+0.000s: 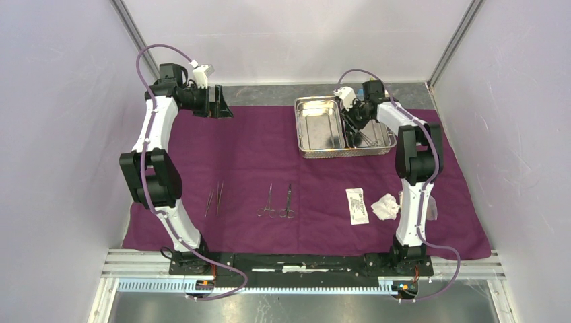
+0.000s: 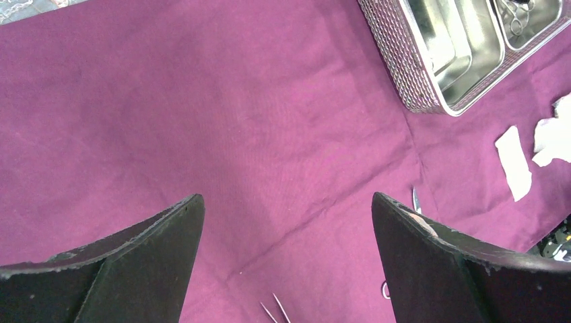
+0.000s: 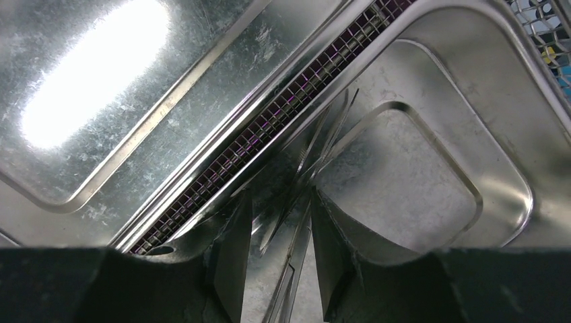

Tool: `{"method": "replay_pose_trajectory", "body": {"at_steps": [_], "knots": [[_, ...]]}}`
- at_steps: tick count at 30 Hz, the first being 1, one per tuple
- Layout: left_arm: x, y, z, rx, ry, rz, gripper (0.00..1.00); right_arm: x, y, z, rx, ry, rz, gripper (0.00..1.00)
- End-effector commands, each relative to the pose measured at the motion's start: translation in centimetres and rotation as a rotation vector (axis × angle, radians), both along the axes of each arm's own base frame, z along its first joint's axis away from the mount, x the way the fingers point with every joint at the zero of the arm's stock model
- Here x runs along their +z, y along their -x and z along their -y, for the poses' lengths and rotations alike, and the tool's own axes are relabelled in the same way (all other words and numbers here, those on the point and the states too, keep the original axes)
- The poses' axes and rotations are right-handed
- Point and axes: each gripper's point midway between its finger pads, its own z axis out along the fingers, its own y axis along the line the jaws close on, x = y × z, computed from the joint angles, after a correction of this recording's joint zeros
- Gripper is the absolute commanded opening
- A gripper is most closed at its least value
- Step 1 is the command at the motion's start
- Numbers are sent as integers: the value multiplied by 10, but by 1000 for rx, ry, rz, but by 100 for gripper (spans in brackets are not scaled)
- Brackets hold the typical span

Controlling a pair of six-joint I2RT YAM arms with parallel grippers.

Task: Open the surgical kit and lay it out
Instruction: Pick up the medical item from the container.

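The plum-purple cloth (image 1: 269, 155) lies spread flat over the table. At its far right stands the steel tray (image 1: 322, 124), its left compartment bare. My right gripper (image 1: 353, 128) reaches down into the right compartment. In the right wrist view this gripper (image 3: 281, 196) is open, its fingers straddling slim steel instruments (image 3: 316, 148) that lie on the tray floor (image 3: 431, 182). Two tweezers (image 1: 214, 200) and two scissor-handled instruments (image 1: 277, 202) lie in a row on the near cloth. To their right are a white packet (image 1: 357, 205) and gauze (image 1: 386, 206). My left gripper (image 1: 222, 108) hovers wide open over the cloth's far left, with nothing between its fingers (image 2: 168, 229).
White walls close in the left, right and far sides. A grey strip (image 1: 269, 94) runs behind the cloth. An aluminium rail (image 1: 303, 269) carries both arm bases at the near edge. The right arm's upright link (image 1: 414, 195) stands beside the gauze.
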Motion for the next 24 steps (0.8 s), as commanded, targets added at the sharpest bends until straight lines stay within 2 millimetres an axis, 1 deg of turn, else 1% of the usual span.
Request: {"method": "replay_pose_trajectory", "body": {"at_steps": [1, 7, 13, 16, 21, 24], "knots": [[14, -5, 4, 17, 48, 3, 100, -1, -7, -1, 23, 34, 27, 43], [16, -7, 3, 21, 43, 10, 100, -8, -5, 5, 11, 67, 39, 32], [14, -7, -1, 28, 20, 13, 100, -7, -10, 8, -4, 82, 62, 20], [13, -6, -1, 26, 16, 15, 100, -3, -13, 9, -13, 81, 74, 15], [14, -4, -1, 22, 16, 17, 100, 11, -17, 10, -31, 77, 107, 6], [14, -5, 0, 16, 17, 22, 100, 19, -19, 14, -52, 84, 122, 2]]}}
